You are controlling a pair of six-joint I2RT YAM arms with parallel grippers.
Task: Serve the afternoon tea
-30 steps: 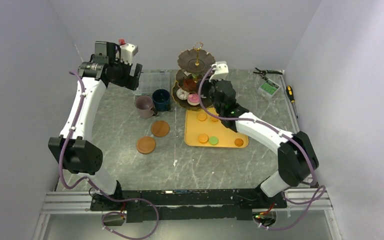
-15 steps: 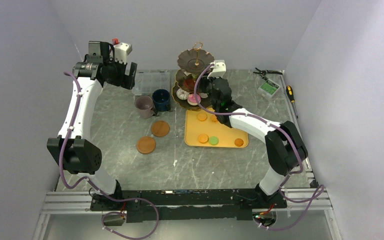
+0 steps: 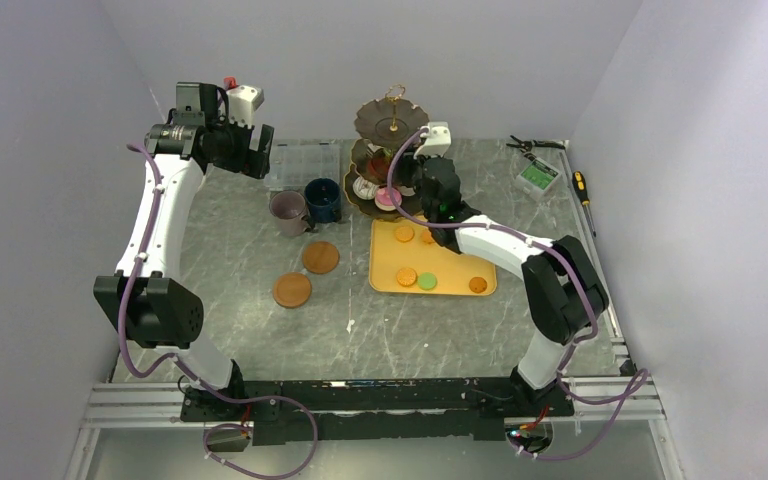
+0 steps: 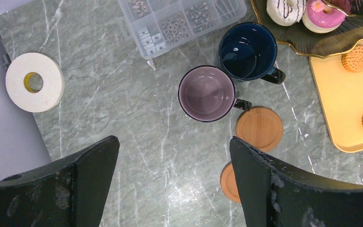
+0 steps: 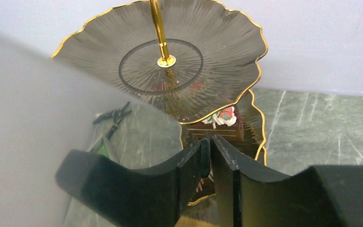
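Stretched farther forward than a second ago, right fingers [image 5: 199, 153], about half open, face the dark three-tier gold-trimmed stand [image 5: 170, 47]; left fingers [image 4: 105, 150], spread wide, hang above the mauve ceramic mug [image 4: 207, 93] standing just ahead on the bench [image 4: 123, 118].

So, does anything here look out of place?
Nothing spilled or tipped. A clear box of screws sits right by the navy mug, a white tape roll further off; that mug and the mauve mug stand beside the coasters, not on them.
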